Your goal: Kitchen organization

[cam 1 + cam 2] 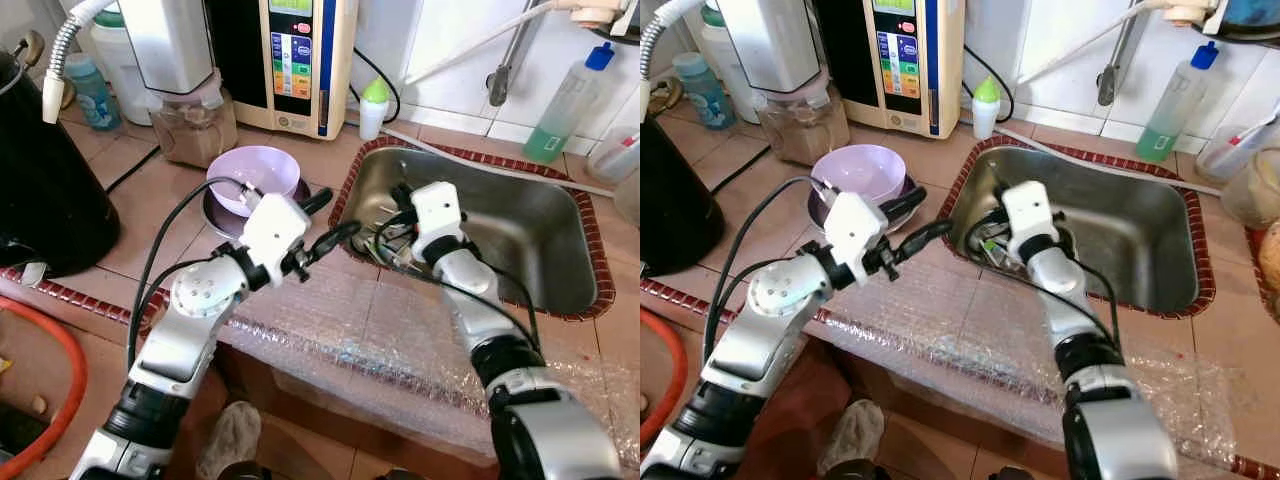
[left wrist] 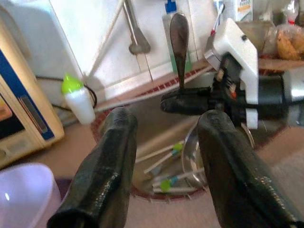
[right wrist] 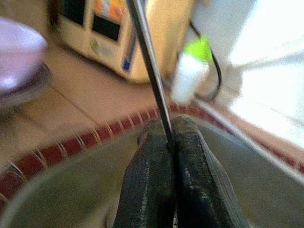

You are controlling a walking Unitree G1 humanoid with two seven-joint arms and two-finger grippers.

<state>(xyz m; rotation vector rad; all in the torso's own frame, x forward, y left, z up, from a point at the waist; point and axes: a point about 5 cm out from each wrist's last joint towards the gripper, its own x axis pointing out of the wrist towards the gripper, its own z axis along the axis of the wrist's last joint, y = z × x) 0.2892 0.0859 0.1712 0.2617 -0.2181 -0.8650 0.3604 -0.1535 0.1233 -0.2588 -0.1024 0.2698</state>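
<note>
The right gripper is above the sink, near its left wall, clenched on a thin dark metal utensil handle. The handle is pinched between the two black fingers at their tips and rises out past them, long axis standing upright, about square to the fingers. In the left wrist view the same piece shows as a slim stem widening to a rounded dark end that stands nearly upright above the gripper, pointing up toward the tiled wall.

Below it on the sink floor lies a small heap of cutlery: pale sticks with green and blue tips lying roughly side by side and slanted, beside a round metal piece.

The left gripper hangs over the tiled desk just left of the sink rim, released, its fingers spread wide and aimed at the sink, holding nothing. Close behind it a lilac bowl sits on a dark plate. A white bottle with a green cap stands at the wall by the sink's far left corner, next to a cream appliance with a coloured panel. Bubble wrap covers the desk's front edge
</note>
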